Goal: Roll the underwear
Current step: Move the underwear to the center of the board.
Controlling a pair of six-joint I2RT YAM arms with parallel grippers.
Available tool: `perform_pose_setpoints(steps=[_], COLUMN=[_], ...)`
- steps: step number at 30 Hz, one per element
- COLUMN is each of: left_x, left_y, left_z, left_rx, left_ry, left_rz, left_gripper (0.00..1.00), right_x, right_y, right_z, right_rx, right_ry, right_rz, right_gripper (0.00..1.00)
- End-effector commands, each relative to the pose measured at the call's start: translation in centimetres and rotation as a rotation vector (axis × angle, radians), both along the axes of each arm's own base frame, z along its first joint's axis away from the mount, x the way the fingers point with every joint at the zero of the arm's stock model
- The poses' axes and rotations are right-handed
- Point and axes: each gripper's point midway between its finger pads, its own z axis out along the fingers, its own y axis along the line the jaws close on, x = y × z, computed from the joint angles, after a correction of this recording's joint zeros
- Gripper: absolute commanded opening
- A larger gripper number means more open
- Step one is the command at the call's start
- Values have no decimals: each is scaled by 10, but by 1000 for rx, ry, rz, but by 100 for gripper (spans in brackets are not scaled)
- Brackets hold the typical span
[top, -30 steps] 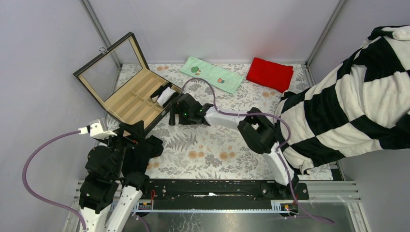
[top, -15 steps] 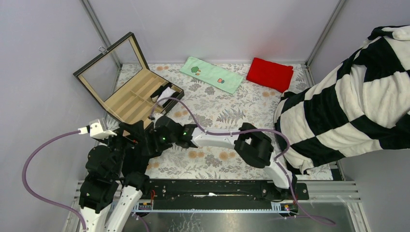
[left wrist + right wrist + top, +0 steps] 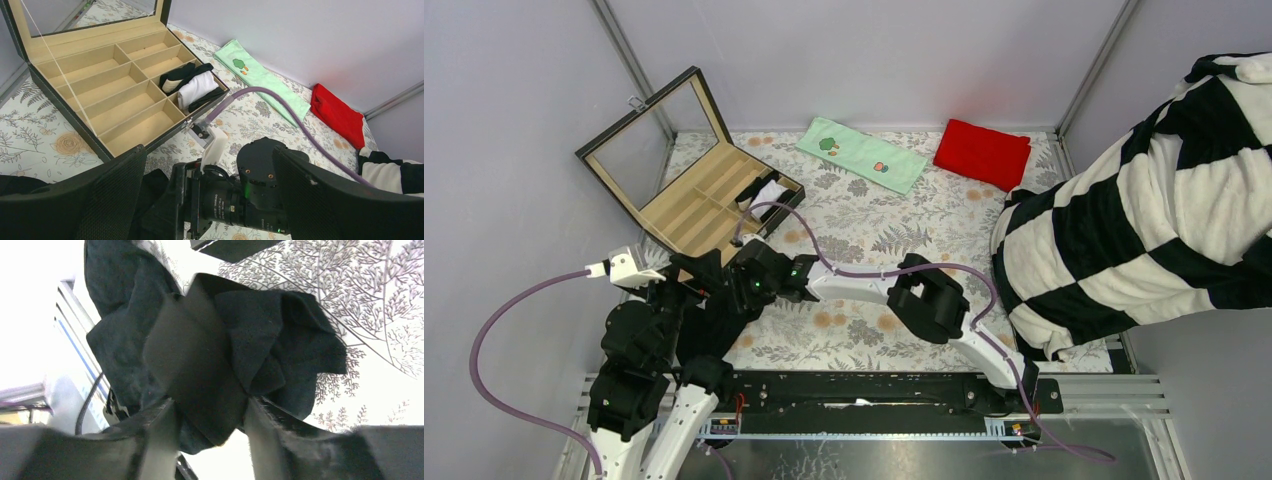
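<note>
Finding the right gripper (image 3: 207, 407) astride a fold of underwear (image 3: 280, 335), clamp unconfirmed, left gripper (image 3: 208, 151) spread wide, I'd pinch squarely before rolling.

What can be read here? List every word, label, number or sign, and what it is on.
Small white print on the right arm's black wrist housing: too small to read.
Green cloth: small pictures only, no words.
The underwear: plain black, no text.
No other text shows.

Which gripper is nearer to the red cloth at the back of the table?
Right. The right gripper is at the near left, diagonally across the table from the red cloth; the left gripper is even further left.
</note>
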Motion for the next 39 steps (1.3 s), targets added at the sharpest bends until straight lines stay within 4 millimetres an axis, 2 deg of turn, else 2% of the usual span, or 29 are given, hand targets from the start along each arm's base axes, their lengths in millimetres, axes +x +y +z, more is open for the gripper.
perform_pose_setpoints(steps=[1,2,3,5,6,10,11,16,23,26,29,31,33,34,37,39], left_x=[4,4,4,4,4,5,5,5,5,5,5,5,6,6,5,5], left_y=[3,3,3,3,3,3,3,4,5,5,6,6,6,6,7,8], left_z=[5,5,5,5,5,4,4,3,3,3,3,3,3,3,3,3], left_rx=[-3,-2,-3,-3,-3,-3,-2,0,-1,-1,0,0,-1,-1,-2,-2], left_ry=[-20,-19,-20,-20,-19,-16,-14,-9,-12,-11,-11,-9,-8,-9,-8,-7], left_rz=[20,21,20,21,22,24,24,33,36,37,39,39,40,40,47,54], left_gripper=[99,99,99,99,99,99,99,99,99,99,99,99,99,99,99,99], right_x=[16,18,20,23,27,33,32,30,26,30,33,33,31,27,9,-6], right_y=[-3,-6,-9,-17,-24,-66,-85,-172,-288,-328,-359,-365,-359,-352,-316,-271], right_z=[19,24,28,52,59,95,92,129,197,212,220,216,197,183,129,105], right_rx=[-9,-2,5,34,31,21,-7,-78,-256,-394,-520,-592,-673,-709,-771,-650], right_ry=[-87,-102,-121,-171,-203,-310,-326,-441,-631,-680,-700,-696,-663,-630,-527,-488], right_rz=[-30,-38,-45,-58,-76,-138,-157,-241,-321,-377,-437,-432,-363,-310,-110,-16], right_gripper=[39,34,24,7,1,0,0,0,0,0,0,1,6,11,24,38])
